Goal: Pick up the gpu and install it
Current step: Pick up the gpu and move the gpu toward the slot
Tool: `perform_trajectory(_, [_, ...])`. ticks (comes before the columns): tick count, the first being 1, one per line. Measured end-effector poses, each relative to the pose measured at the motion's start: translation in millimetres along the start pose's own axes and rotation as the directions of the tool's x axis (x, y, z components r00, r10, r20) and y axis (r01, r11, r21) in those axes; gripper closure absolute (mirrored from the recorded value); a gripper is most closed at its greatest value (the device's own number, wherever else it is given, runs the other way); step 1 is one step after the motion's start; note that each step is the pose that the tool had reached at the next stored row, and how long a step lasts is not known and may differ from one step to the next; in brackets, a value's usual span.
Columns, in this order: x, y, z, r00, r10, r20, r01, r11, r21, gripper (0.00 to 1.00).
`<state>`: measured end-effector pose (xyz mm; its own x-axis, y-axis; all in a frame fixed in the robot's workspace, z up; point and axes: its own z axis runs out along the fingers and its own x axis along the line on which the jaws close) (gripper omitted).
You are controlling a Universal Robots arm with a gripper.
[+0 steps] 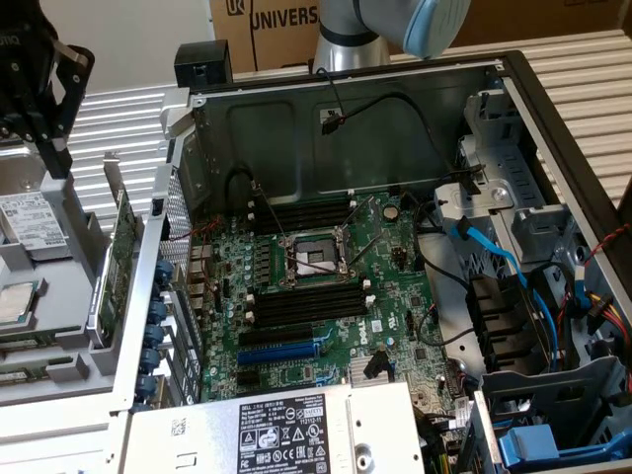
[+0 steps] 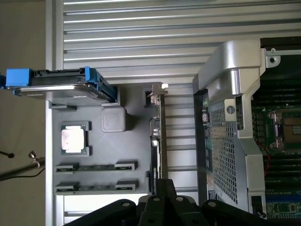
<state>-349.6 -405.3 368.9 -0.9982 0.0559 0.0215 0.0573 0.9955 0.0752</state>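
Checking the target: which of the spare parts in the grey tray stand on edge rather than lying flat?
The gpu, upright on its edge at the tray side next to the computer case; the drive stands on edge too, and the processor lies flat.

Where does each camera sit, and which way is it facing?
Exterior view: above the open case, looking down at the motherboard; the arm and claw show along its top.
Wrist view: on the wrist, looking down past the claw at the tray and the gpu standing on edge.
Shared: claw, gpu, tray, case, motherboard.
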Motion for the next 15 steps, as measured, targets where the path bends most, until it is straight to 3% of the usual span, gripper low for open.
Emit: perform_trajectory(15, [0.3,2.6,1.5,1.0000,-0.002,-0.0014,0.002,1.0000,0.0029,0.89])
